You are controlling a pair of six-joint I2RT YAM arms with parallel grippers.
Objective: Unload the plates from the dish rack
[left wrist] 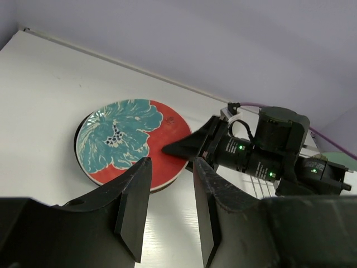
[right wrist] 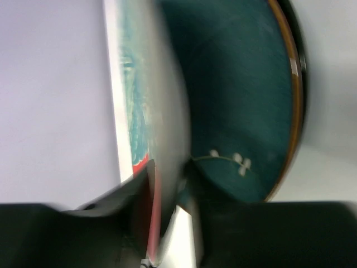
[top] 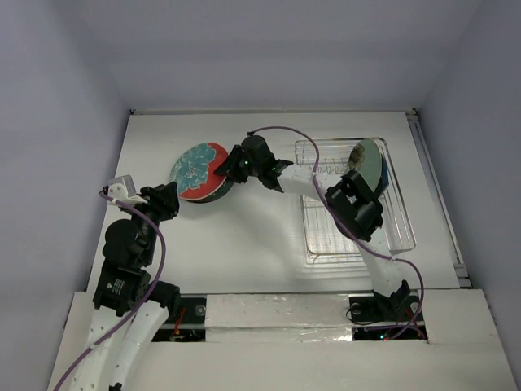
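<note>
White table (top: 244, 244) with the chrome wire dish rack (top: 326, 238) on its right half, seen from above. The right arm (top: 358, 213) crosses over the rack and reaches left to the table's middle; the left arm (top: 130, 244) stands at the near left, bent towards the same spot. Inside the rack, at its far end, a teal plate (top: 374, 167) stands on edge with a paler dish (top: 356, 156) just beside it (others, if any, are hidden by the arm). Outside the rack, left of it, the red plate with teal flower (left wrist: 125, 139) lies over a dark-rimmed teal plate (right wrist: 245, 100); whether the two touch cannot be told. The right gripper (left wrist: 177, 149) pinches the red plate's right rim, one finger above and one below, as the right wrist view shows edge-on. The left gripper (left wrist: 170, 184) hovers near the plate's near edge, jaws spread with nothing between them.
</note>
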